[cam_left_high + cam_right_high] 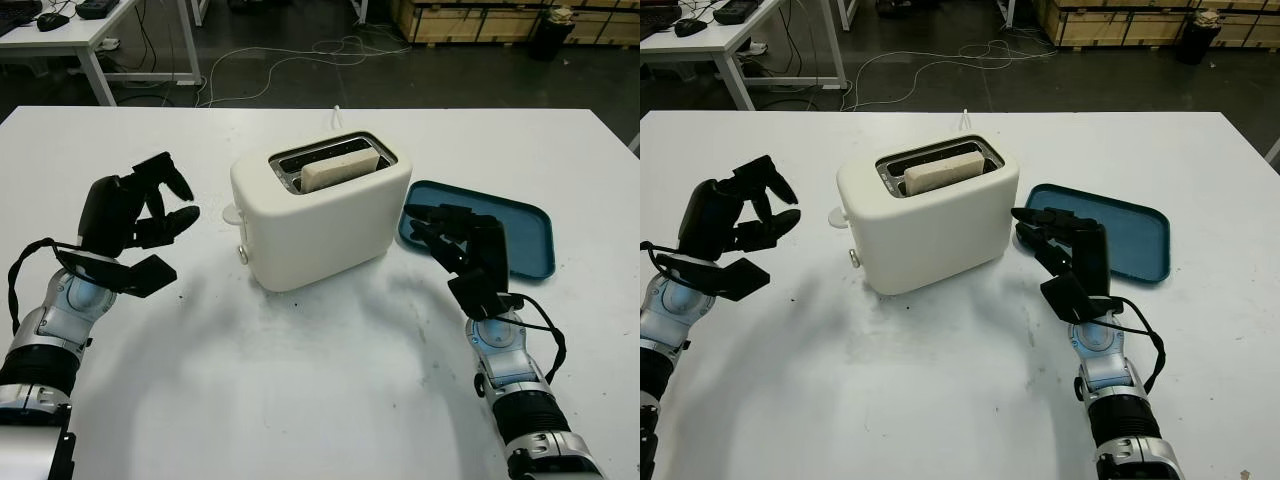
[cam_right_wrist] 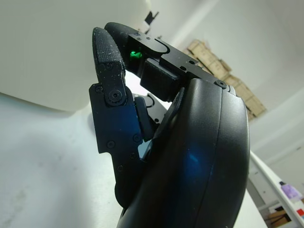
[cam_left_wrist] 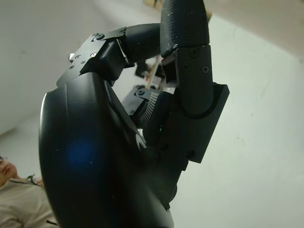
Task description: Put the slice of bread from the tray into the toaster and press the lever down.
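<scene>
Both black three-finger hands sit nearest, coming up from the lower edge of the head views. On the robot's left, the left hand (image 1: 135, 225) hangs above the table just beside the toaster's lever end, fingers curled and holding nothing. On the other side, the right hand (image 1: 465, 250) is between the toaster and the tray, fingers also curled in on nothing.

Between them stands the cream-white two-slot plastic toaster (image 1: 320, 215). A pale slice of bread (image 1: 340, 168) stands in one slot, its top edge a little above the rim. Beside the toaster lies the flat teal rectangular plastic tray (image 1: 520, 225), with nothing on it.

By my reading, the first half of the task is done: the bread is off the tray and in the slot. Pressing the small white lever (image 1: 231, 213) at the toaster's left end is left, and since the slice stands high, the lever looks not yet pushed down. The left hand is the nearer one for it.

Underneath is a white table (image 1: 300, 400), lightly scuffed and speckled. Behind it, a dark floor carries loose cables (image 1: 300, 60), another white desk (image 1: 90, 40) and wooden crates (image 1: 480, 20).
</scene>
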Controlling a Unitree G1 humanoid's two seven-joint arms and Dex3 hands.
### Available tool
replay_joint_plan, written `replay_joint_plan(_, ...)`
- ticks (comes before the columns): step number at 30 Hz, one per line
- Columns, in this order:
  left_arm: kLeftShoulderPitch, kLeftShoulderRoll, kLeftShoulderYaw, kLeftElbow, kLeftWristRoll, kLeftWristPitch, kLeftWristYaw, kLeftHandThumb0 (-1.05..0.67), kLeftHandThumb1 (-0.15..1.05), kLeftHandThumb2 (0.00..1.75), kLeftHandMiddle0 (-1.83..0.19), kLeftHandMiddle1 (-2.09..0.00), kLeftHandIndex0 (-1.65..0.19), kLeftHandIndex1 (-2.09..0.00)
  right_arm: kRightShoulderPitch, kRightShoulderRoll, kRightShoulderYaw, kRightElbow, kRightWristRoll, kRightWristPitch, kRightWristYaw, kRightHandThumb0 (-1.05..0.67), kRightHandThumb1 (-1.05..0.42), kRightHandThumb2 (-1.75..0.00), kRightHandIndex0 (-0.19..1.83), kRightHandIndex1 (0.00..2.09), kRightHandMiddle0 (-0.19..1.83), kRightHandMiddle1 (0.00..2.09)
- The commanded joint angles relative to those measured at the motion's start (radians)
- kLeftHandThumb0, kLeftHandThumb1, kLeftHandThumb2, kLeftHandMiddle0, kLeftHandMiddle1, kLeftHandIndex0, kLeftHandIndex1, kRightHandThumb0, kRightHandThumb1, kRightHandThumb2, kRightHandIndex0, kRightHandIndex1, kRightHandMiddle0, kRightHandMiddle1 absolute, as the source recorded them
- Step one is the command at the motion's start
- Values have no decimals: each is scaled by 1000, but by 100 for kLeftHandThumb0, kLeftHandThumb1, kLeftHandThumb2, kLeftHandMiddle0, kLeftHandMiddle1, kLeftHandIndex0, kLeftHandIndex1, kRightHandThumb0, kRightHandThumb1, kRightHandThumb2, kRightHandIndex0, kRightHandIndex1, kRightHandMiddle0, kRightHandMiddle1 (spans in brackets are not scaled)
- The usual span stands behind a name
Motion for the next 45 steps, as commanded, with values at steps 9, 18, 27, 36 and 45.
replay_joint_plan(9,-49,-21,-34,68,80,-121,75,-87,92,31,-84,-175,-39,-121,8,18,7,0,-3,-6,-13,-51,-92,-4,97,95,120,1)
replay_joint_plan(18,-78,23,-90,70,201,-93,98,-88,92,64,-77,-175,-10,-159,9,20,8,2,2,-7,-9,-51,-92,-4,97,95,120,1)
replay_joint_plan(27,-102,46,-125,88,303,-116,248,-77,92,71,-57,-175,-14,-172,13,20,8,-2,6,-4,-7,-51,-92,-4,97,95,120,1)
replay_joint_plan(36,-89,35,-122,90,271,-117,291,-84,92,53,-88,-175,-22,-147,11,21,9,4,14,-14,0,-51,-92,-4,97,94,120,0)
replay_joint_plan(45,-101,31,-142,102,286,-111,317,-85,92,50,-80,-175,-18,-135,14,25,8,0,13,-1,-4,-52,-92,-4,98,93,121,0)
